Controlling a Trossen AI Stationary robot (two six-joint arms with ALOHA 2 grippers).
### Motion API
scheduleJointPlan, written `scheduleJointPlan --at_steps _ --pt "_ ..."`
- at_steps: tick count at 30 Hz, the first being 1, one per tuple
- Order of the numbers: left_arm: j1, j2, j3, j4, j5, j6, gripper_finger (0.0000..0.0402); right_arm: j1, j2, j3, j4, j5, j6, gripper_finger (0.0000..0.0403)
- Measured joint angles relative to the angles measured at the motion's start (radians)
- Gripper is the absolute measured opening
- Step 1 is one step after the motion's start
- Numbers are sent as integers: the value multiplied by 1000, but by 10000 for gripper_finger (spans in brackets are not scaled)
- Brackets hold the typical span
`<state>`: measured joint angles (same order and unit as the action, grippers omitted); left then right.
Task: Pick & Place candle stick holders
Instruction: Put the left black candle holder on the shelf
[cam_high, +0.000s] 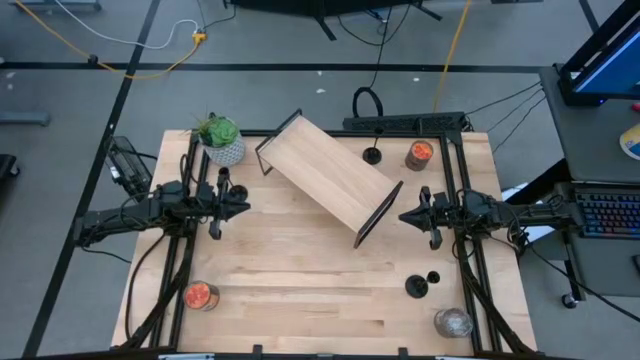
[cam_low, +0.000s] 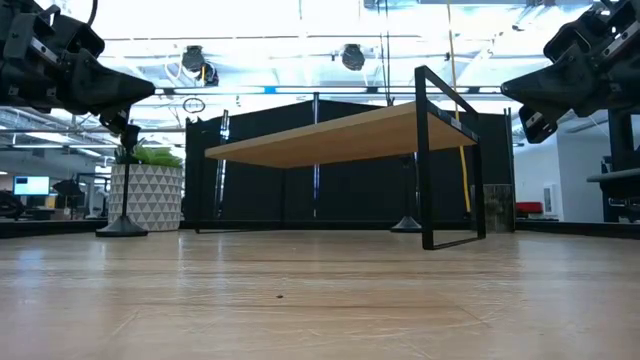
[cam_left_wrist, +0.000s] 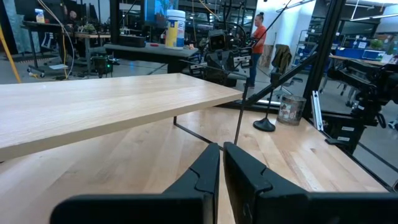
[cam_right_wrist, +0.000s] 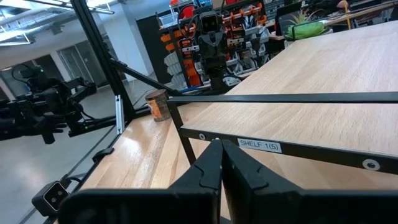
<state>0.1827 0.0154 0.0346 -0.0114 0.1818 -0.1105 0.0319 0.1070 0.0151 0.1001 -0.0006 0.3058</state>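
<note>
Pale shelf (black frame), black holders

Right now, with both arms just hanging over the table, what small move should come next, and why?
Probably open the left gripper and ease it toward the candle stick holder standing just beside it. Both the left and right gripper are shut and empty, and no holder is on the wooden shelf yet. That holder looks closest to either arm.

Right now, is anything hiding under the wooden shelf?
In the low view, the space under the wooden shelf shows only bare table. A candle stick holder stands behind it. From above, the board covers that spot.
</note>
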Motion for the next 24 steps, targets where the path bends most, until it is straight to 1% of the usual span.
scheduleJointPlan --at_steps 3,8,10,11,15,16,20,24 --pt "0 0 0 0 -1 4 26 0 0 0 0 2 0 0" --pt "0 0 0 20 -33 21 26 0 0 0 0 3 -3 0" --pt "0 0 0 56 -33 -46 26 0 0 0 0 3 -4 0" --pt "0 0 0 81 -32 -106 26 0 0 0 0 4 -4 0" --pt "0 0 0 252 -30 -469 26 0 0 0 0 4 -4 0" --pt "0 0 0 299 -39 -525 26 0 0 0 0 4 -4 0" --pt "-1 0 1 469 -130 -551 26 0 0 0 0 4 -4 0" --pt "0 0 1 561 -146 -592 26 0 0 0 0 4 -4 0"
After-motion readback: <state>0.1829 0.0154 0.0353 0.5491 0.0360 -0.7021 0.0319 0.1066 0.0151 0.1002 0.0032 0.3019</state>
